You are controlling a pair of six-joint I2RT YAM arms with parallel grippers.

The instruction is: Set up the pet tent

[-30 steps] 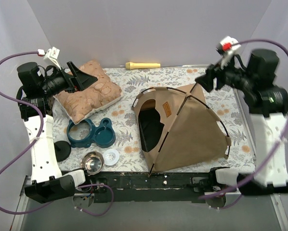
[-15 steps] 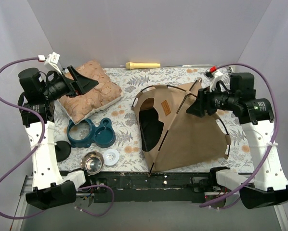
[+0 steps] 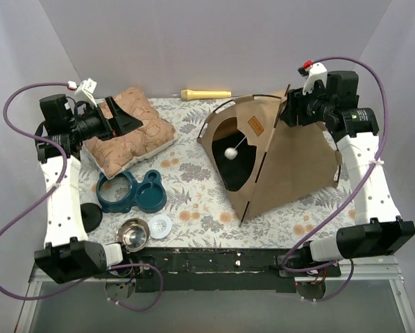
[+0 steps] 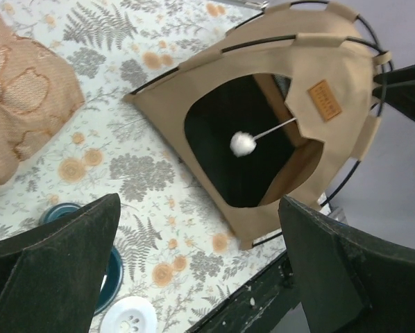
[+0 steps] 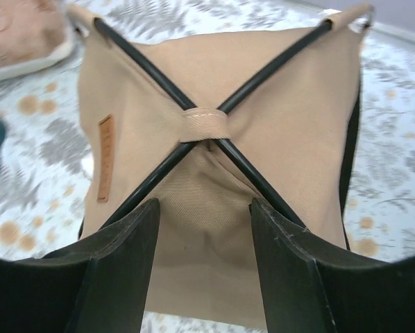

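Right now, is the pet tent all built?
Nearly! Done: the pet tent is popped into shape, its black poles cross on top, and a white pom-pom dangles in the doorway. In hand: the right gripper straddles the tent's top; I can't tell whether it is squeezing. The left gripper hangs open and empty. Left: the tent looks tipped, so probably setting it flat and letting go.

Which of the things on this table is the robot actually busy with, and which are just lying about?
In the job: pet tent, with the right gripper at its top.
Lying about: patterned cushion, teal bowl holder, steel bowl, white disc, yellow cylinder.
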